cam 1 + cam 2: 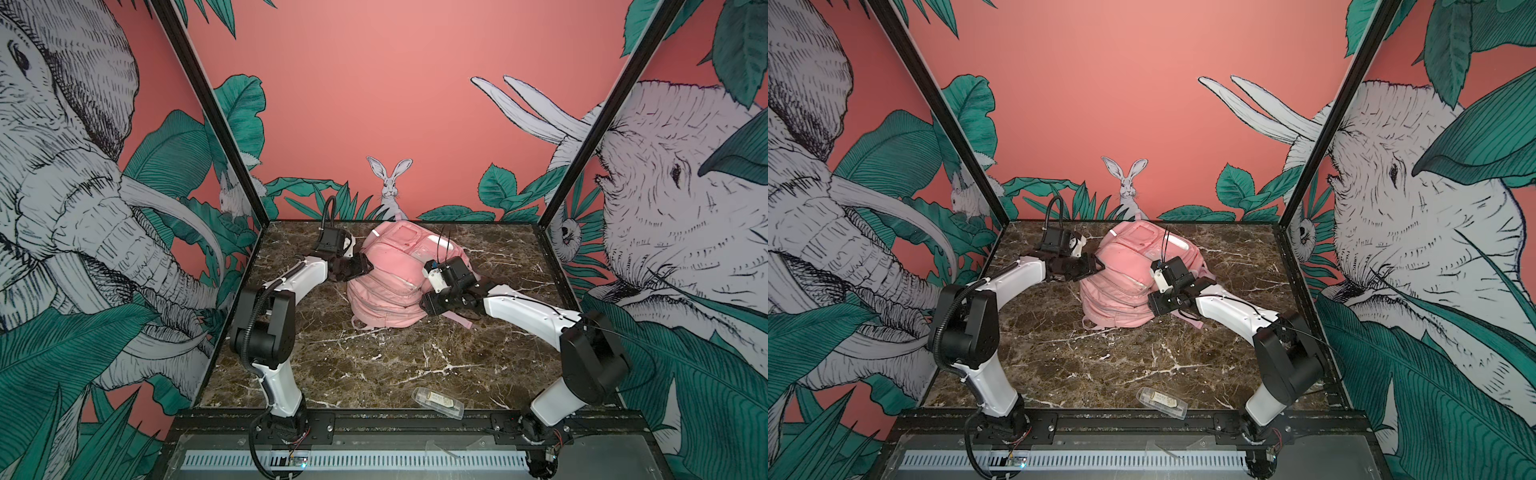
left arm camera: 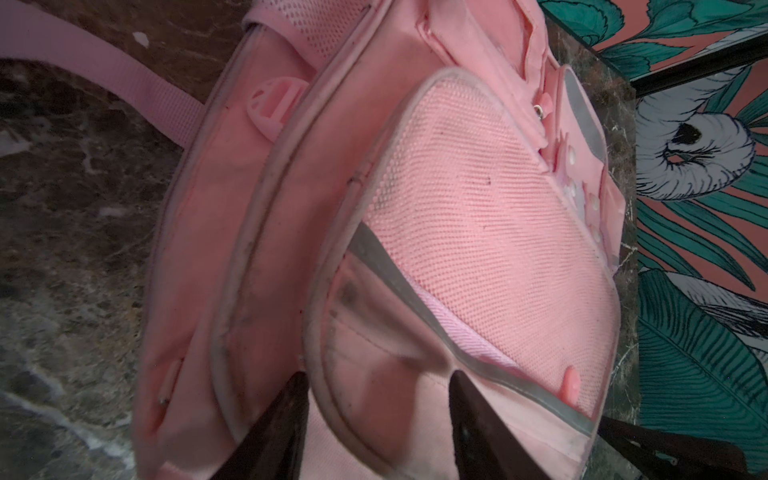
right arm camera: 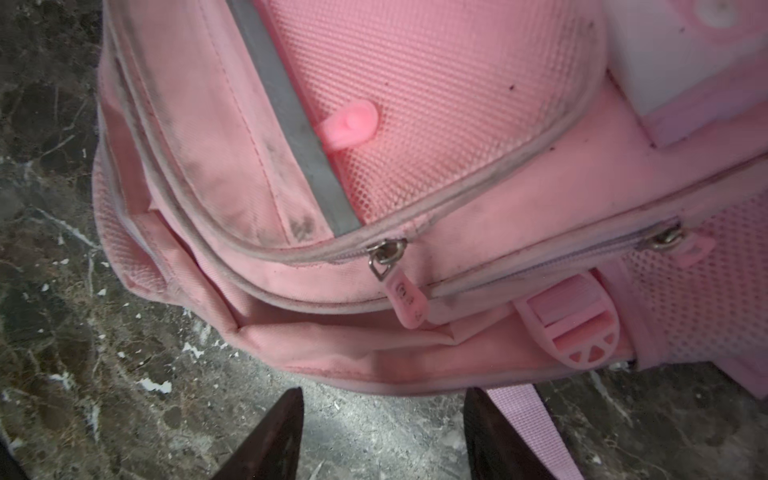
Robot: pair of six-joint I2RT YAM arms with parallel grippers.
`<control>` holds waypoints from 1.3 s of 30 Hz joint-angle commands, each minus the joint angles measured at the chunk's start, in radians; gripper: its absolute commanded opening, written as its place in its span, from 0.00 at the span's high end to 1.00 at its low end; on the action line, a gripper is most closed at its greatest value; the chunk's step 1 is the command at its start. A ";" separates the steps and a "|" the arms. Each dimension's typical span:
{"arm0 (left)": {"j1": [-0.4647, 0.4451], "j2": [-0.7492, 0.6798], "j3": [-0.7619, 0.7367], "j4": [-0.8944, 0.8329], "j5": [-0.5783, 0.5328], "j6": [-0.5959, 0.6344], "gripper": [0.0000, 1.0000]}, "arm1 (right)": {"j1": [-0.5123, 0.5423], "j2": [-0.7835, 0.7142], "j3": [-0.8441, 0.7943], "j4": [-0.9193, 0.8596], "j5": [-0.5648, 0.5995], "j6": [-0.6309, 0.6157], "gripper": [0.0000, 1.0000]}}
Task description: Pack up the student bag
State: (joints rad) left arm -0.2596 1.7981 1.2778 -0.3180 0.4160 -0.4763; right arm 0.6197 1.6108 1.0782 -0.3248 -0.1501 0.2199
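Note:
The student bag point(image 1: 390, 270) point(image 1: 1125, 270) is a soft pink backpack lying on the marble table toward the back. My left gripper point(image 1: 363, 266) point(image 1: 1098, 266) is at its left side. In the left wrist view its fingers point(image 2: 378, 374) are part open around a bulging piped edge of a front pocket point(image 2: 478, 199), and fabric fills the gap. My right gripper point(image 1: 424, 306) point(image 1: 1152, 305) is at the bag's near right edge. It is open point(image 3: 382, 395) over bare marble, just short of the bag point(image 3: 415, 145). A pink zip pull point(image 3: 409, 307) hangs a little beyond it.
A loose pink strap point(image 3: 519, 415) point(image 1: 461, 320) trails on the table beside one right finger. A clear plastic case point(image 1: 437, 402) point(image 1: 1162, 401) lies near the front edge. Patterned walls close in the table on the left, right and back.

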 commanded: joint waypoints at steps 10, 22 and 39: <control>0.006 -0.007 -0.021 0.011 0.021 -0.019 0.44 | 0.017 0.067 0.043 0.139 0.081 -0.052 0.55; 0.007 -0.007 -0.020 0.011 0.025 -0.024 0.44 | 0.032 0.135 0.065 0.167 0.118 -0.084 0.62; 0.007 -0.013 -0.031 0.024 0.029 -0.036 0.44 | 0.035 0.062 0.014 0.128 0.056 -0.063 0.90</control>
State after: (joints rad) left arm -0.2588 1.7988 1.2648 -0.3004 0.4332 -0.5014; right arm 0.6483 1.7172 1.1084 -0.1886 -0.0746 0.1486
